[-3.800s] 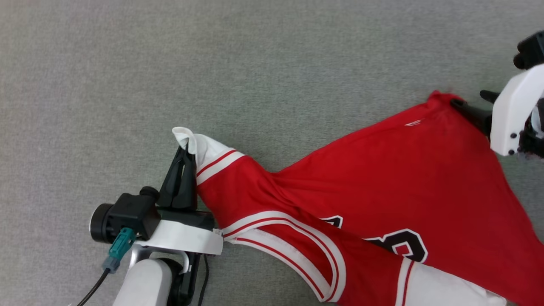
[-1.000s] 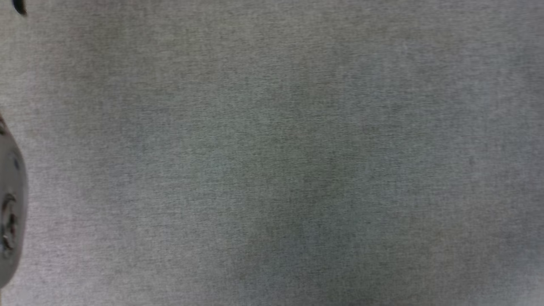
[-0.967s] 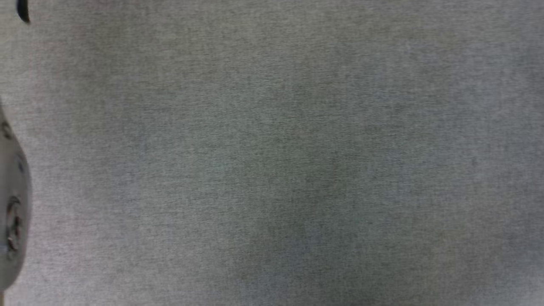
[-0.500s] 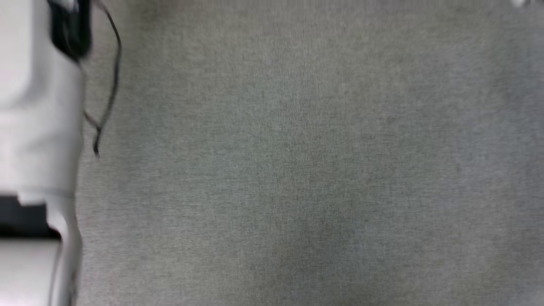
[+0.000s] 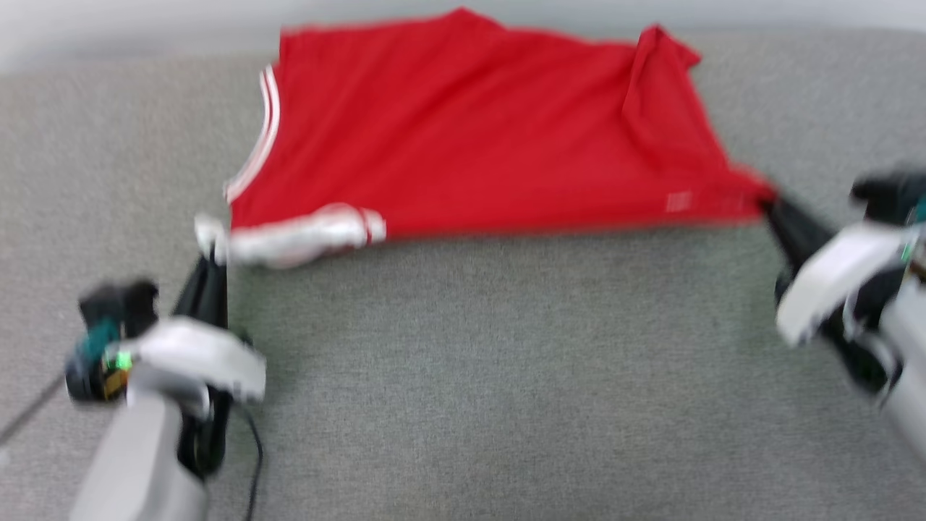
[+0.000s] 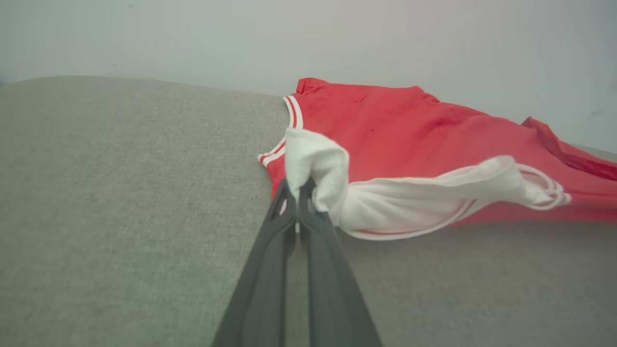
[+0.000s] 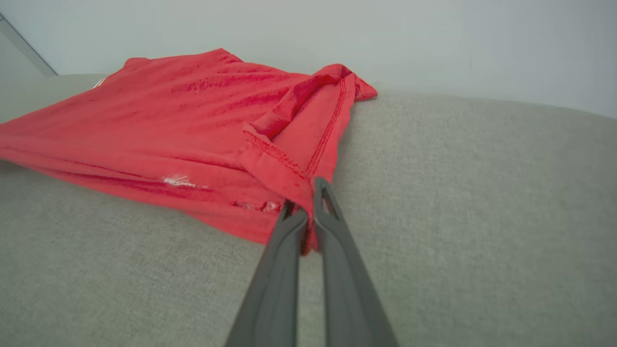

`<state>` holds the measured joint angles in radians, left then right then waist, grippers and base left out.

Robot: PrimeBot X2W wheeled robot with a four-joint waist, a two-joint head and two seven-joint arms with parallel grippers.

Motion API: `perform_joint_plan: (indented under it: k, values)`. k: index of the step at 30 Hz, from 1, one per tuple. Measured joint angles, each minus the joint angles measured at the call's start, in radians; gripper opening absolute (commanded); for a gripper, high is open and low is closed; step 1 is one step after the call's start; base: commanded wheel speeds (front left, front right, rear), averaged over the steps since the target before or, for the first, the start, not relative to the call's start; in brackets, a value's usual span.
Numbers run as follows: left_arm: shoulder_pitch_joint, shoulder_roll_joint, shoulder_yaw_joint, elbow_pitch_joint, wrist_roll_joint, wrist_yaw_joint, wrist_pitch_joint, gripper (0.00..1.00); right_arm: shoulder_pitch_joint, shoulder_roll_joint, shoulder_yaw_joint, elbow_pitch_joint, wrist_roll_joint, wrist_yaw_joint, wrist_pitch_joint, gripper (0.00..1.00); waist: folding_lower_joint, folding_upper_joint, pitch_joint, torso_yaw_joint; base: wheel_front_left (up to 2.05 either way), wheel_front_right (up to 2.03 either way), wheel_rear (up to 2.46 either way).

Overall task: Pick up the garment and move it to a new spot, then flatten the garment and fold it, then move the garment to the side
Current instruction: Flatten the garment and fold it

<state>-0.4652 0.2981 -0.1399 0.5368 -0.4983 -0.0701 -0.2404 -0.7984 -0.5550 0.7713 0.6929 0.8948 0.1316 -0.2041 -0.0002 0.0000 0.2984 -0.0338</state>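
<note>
The garment (image 5: pixel 470 130), a red jersey with white sleeves and striped trim, lies spread over the far part of the grey surface, its near edge pulled straight between my two grippers. My left gripper (image 5: pixel 210 250) is shut on the tip of a white sleeve (image 6: pixel 315 159) at the garment's near left. My right gripper (image 5: pixel 770 206) is shut on a red hem corner (image 7: pixel 284 180) at its near right. In the left wrist view the garment (image 6: pixel 409 140) trails off to the right of the fingers. In the right wrist view the garment (image 7: pixel 183 111) spreads to the left, with a fold standing up along its side.
The grey fabric surface (image 5: pixel 506 376) runs wide and bare toward me below the garment. A pale wall (image 7: pixel 337 33) rises directly behind the garment's far edge. A black cable (image 5: pixel 253 463) hangs by my left forearm.
The head camera has swung: earlier it saw mostly bare grey surface, now the garment and both grippers show. Compared with the oldest frame, the garment lies farther away and more spread out.
</note>
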Motion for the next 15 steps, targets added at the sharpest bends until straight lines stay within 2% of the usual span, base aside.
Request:
perform_joint_plan:
  k: [9, 15]
  values:
    - [0.412, -0.009, 0.033, -0.274, -0.045, 0.111, 0.071, 0.0, 0.331, -0.023, -0.036, -0.102, -0.009, 0.0, 0.009, 0.0, -0.0002, 0.0, -0.141, -0.018, 0.0, 0.0, 0.0]
    - [0.6, 0.0, 0.031, -0.455, -0.057, 0.169, 0.158, 0.0, 0.509, -0.051, -0.14, -0.204, -0.044, 0.0, 0.075, 0.0, -0.0002, 0.0, -0.183, -0.039, 0.0, 0.0, 0.0]
